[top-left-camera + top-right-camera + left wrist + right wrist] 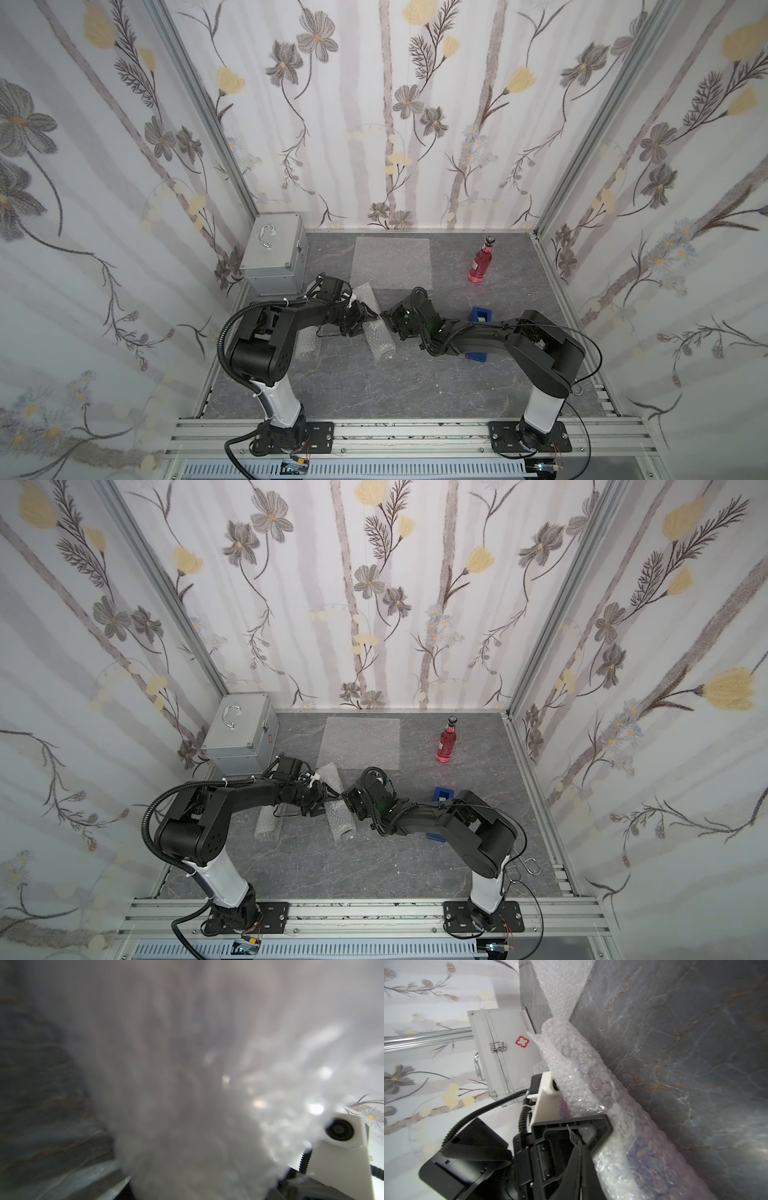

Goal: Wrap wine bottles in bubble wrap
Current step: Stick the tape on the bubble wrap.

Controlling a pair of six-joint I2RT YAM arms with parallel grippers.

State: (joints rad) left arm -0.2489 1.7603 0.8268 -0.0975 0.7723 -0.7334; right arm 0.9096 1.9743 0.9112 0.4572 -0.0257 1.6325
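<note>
The wrapped bottle (380, 343) lies on its side right under my two grippers, purple showing faintly through the bubble wrap (591, 1076). My left gripper (369, 316) straddles it mid-length, jaws partway apart and, as far as I can judge, clamped on the roll. My right gripper (386, 320), tip to tip with the left, is pressed together. A thin clear strip (573, 1136) hangs at its tip, tape I think.

This looks like sealing the loose edge. I should hold the left clamp firm so the wrap can't spring open, and press the strip flat across the seam before letting go.

Under my left forearm lies another wrapped roll (307, 347). Beyond both grippers is a flat sheet (392, 262). Well past my right one, the red bottle (481, 266) stands unwrapped.
</note>
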